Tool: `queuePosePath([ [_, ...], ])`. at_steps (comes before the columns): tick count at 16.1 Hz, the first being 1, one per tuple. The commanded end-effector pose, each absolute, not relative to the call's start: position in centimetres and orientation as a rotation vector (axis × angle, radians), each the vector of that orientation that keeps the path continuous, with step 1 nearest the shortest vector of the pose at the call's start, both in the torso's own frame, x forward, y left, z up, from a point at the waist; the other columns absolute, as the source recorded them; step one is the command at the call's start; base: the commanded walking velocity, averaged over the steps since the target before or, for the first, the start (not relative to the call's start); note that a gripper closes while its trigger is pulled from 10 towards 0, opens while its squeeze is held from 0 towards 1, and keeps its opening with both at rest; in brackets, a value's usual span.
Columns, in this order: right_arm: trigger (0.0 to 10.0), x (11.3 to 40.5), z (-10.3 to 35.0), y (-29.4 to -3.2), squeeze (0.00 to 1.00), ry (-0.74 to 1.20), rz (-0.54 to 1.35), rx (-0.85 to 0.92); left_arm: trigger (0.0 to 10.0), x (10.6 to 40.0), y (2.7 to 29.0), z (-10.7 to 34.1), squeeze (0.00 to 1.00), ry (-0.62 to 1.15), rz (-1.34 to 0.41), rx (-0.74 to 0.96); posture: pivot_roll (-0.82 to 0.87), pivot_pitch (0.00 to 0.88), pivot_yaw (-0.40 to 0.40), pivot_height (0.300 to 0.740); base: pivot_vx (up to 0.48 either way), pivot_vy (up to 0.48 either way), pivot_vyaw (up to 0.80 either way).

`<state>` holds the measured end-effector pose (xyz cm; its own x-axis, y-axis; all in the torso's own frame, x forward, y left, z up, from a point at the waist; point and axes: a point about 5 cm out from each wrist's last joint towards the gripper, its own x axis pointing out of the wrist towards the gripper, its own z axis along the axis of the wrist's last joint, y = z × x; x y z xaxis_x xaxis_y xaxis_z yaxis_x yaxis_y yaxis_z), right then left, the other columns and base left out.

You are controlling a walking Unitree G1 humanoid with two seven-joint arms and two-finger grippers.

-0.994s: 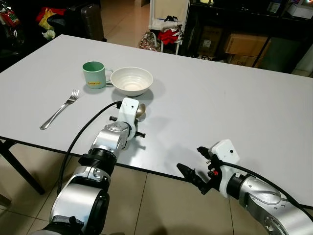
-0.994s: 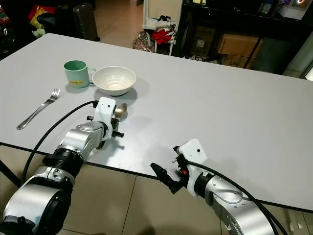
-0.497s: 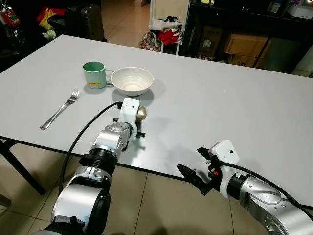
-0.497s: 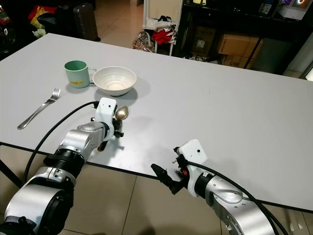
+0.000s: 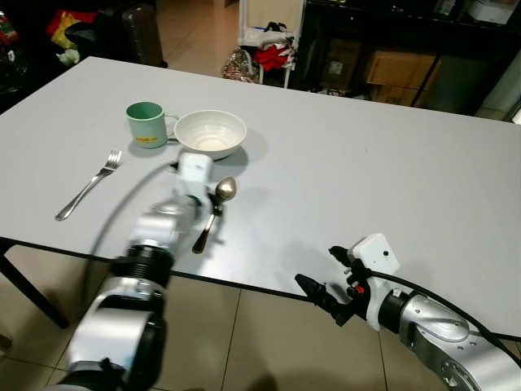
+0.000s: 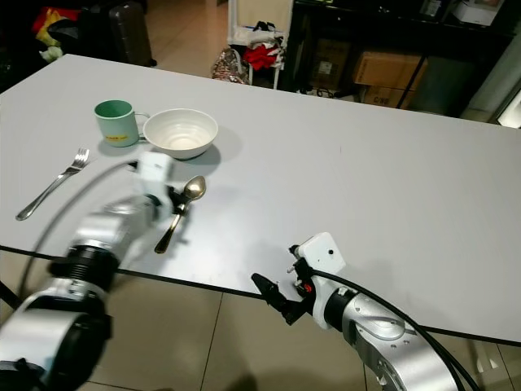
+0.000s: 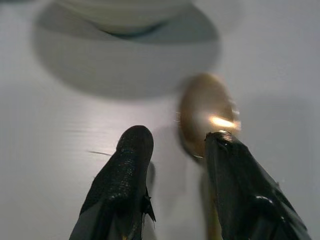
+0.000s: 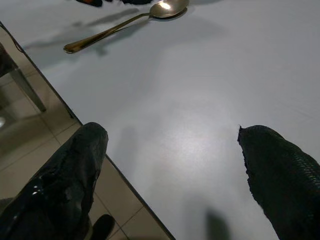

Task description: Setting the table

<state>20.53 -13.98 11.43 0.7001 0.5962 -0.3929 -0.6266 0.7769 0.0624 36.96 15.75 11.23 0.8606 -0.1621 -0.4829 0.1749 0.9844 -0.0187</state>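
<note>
Spoon (image 5: 213,211) lies flat on table (image 5: 391,179) just front-right of bowl (image 5: 210,133), w/ L gripper (image 7: 172,150) low over it, fingers apart & holding nothing, cup (image 5: 146,124) and fork (image 5: 88,184) left of bowl, R gripper (image 5: 316,292) wide open, empty, off table's near edge.

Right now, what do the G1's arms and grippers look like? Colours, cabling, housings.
Both arms are silver metal with black joint rings. The left gripper and right gripper each have two long black fingers behind a white boxy wrist housing. A black cable loops along each forearm. Small red parts sit by the right housing.
</note>
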Motion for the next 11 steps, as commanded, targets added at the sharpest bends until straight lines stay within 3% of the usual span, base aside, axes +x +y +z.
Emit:
queuePosePath([
  [1, 10.0, 20.5, 11.7, -14.0, 0.00, 0.401, 0.684, -0.084, 10.0, 37.1, 16.0, 11.6, 0.00, 0.487, -0.181, 0.037, -0.10, 0.000, -0.056, 0.740, 0.000, 0.000, 0.00],
  [4, 10.0, 20.7, 11.8, -13.9, 0.00, 0.391, 0.691, -0.088, 10.0, 36.6, 18.0, 10.4, 0.00, 0.481, -0.148, 0.300, -0.09, 0.000, -0.062, 0.740, 0.000, 0.000, 0.00],
  [11, 10.0, 20.7, 11.9, -13.6, 0.00, 0.384, 0.706, -0.090, 10.0, 35.7, 15.3, 8.7, 0.00, 0.517, -0.311, 0.336, -0.09, 0.000, -0.056, 0.740, 0.000, 0.000, 0.00],
])
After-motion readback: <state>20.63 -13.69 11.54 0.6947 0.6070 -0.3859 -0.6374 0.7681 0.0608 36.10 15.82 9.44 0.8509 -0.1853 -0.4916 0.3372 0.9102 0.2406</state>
